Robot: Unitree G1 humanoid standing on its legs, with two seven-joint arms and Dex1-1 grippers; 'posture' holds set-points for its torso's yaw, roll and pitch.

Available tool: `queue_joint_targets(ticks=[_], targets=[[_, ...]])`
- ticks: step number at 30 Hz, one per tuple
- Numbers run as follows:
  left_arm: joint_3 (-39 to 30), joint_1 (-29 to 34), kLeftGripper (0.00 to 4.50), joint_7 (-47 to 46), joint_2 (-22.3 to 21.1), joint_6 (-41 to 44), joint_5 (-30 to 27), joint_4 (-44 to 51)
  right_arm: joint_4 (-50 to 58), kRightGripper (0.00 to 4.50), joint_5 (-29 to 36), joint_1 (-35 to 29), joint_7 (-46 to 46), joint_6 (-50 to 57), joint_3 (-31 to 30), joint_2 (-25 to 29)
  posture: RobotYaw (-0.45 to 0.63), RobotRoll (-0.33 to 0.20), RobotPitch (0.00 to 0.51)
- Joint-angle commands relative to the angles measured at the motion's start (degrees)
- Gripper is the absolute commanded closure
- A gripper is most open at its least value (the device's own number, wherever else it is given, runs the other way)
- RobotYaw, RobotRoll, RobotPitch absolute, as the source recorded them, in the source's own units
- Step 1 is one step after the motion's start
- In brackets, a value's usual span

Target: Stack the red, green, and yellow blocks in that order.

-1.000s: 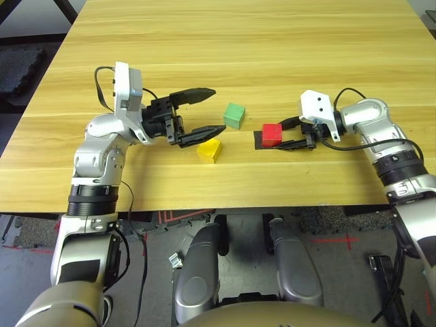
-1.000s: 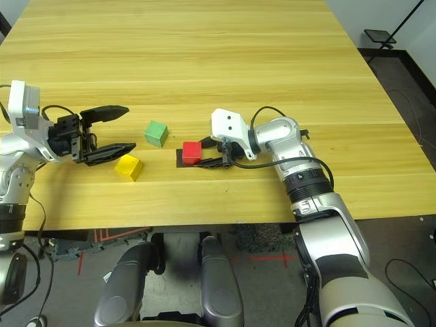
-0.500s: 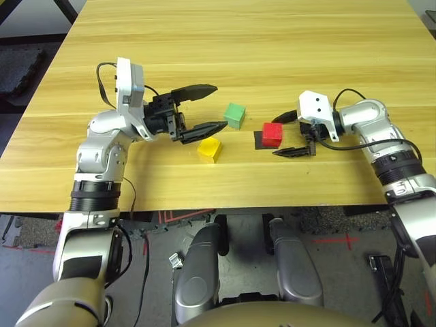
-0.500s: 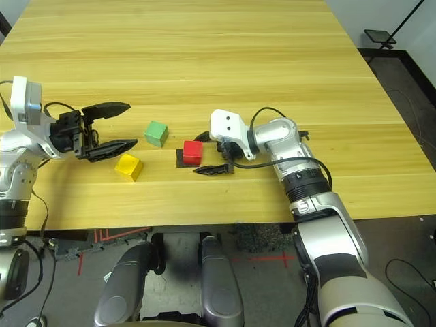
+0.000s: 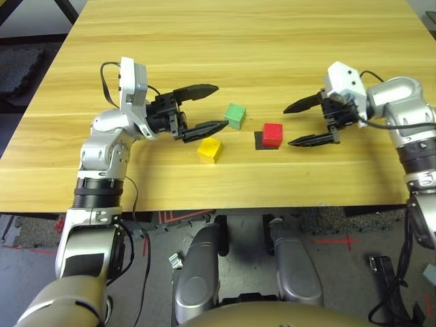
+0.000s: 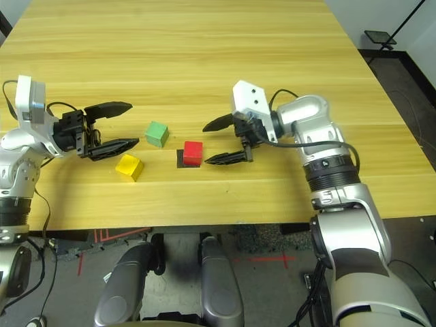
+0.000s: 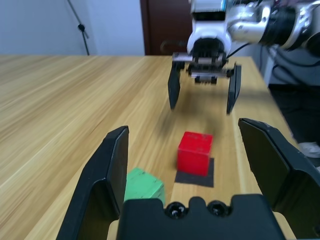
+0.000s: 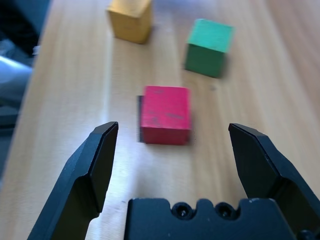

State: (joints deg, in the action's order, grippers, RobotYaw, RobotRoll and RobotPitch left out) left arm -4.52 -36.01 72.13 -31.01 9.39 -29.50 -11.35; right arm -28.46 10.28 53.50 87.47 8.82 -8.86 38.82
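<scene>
Wooden counter (image 5: 272, 41), three cubes lying apart, none stacked. Red block (image 5: 272, 133) sits on a flat black square patch (image 5: 259, 140), roughly counter centre. Green block (image 5: 235, 115) at about 10 o'clock from the red, near but not touching. Yellow block (image 5: 210, 148) at about 8 o'clock from the red, a little farther off, just below the green. Left tool (image 5: 210, 107) hovers at 9 o'clock of the green block, fingers spread wide, nothing between them; lower finger tip just beside the yellow block's upper edge. Right tool (image 5: 301, 125) at 3 o'clock of the red block, fingers spread wide and empty, pointing toward the red, clear of it.
</scene>
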Motion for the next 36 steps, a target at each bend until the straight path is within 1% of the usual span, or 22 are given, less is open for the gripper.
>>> queue_joint_targets(ticks=[1,4,8,10,12,14,15,18,21,24,28,31,33,36], targets=[[0.9,0.2,0.00,-4.9,0.4,1.6,2.4,1.8,-0.9,0.04,0.2,0.4,-2.9,0.5,2.4,1.2,0.24,0.076,0.262],[2.0,1.3,0.00,-10.1,0.6,3.4,4.5,6.6,0.3,0.04,0.8,-0.3,-5.6,2.1,4.4,2.2,0.24,0.077,0.266],[2.3,2.8,0.00,-16.4,0.8,10.9,3.1,14.3,3.5,0.04,2.4,-2.4,-7.1,5.0,7.0,4.0,0.24,0.081,0.275],[3.5,2.6,0.00,-21.8,0.5,17.2,4.8,17.4,5.2,0.04,3.4,-3.8,-7.5,6.7,8.0,5.0,0.24,0.081,0.275],[4.5,1.7,0.00,-29.0,0.7,26.5,6.5,19.7,6.5,0.04,4.0,-5.2,-7.7,7.3,8.7,5.8,0.24,0.085,0.281],[5.4,0.5,0.00,-37.7,1.5,35.7,9.9,21.9,7.5,0.04,4.4,-6.1,-7.9,7.8,9.2,6.4,0.23,0.087,0.285],[5.5,-0.2,0.00,-40.2,2.1,39.4,10.1,23.0,7.8,0.04,4.5,-6.4,-8.1,8.1,9.3,6.7,0.23,0.087,0.285],[5.4,-1.9,0.00,-46.0,4.1,47.1,11.0,25.7,8.6,0.04,5.2,-7.2,-9.1,9.0,9.7,7.0,0.23,0.092,0.290],[5.1,-3.4,0.00,-50.5,6.0,50.7,12.4,26.9,9.9,0.04,5.8,-8.1,-9.8,10.0,10.2,6.9,0.23,0.094,0.290],[3.3,-5.5,0.00,-52.9,8.2,56.4,10.9,28.9,9.3,0.04,5.5,-8.8,-10.7,9.7,10.3,6.7,0.23,0.098,0.291],[2.1,-8.0,0.00,-54.8,9.0,64.8,9.6,32.4,7.4,0.04,5.0,-8.7,-11.9,8.7,10.5,6.5,0.23,0.106,0.291],[1.8,-8.5,0.00,-55.6,9.5,68.4,9.5,34.4,7.1,0.04,5.2,-8.7,-12.6,8.5,10.6,6.3,0.24,0.114,0.286],[3.8,-7.2,0.00,-57.2,9.4,68.3,11.0,35.9,7.3,0.04,5.4,-9.0,-13.0,8.4,10.5,5.9,0.24,0.115,0.283],[9.3,-5.0,0.00,-59.9,7.6,66.7,14.6,37.5,7.8,0.04,5.6,-9.4,-13.4,8.5,10.5,5.5,0.24,0.114,0.278]])
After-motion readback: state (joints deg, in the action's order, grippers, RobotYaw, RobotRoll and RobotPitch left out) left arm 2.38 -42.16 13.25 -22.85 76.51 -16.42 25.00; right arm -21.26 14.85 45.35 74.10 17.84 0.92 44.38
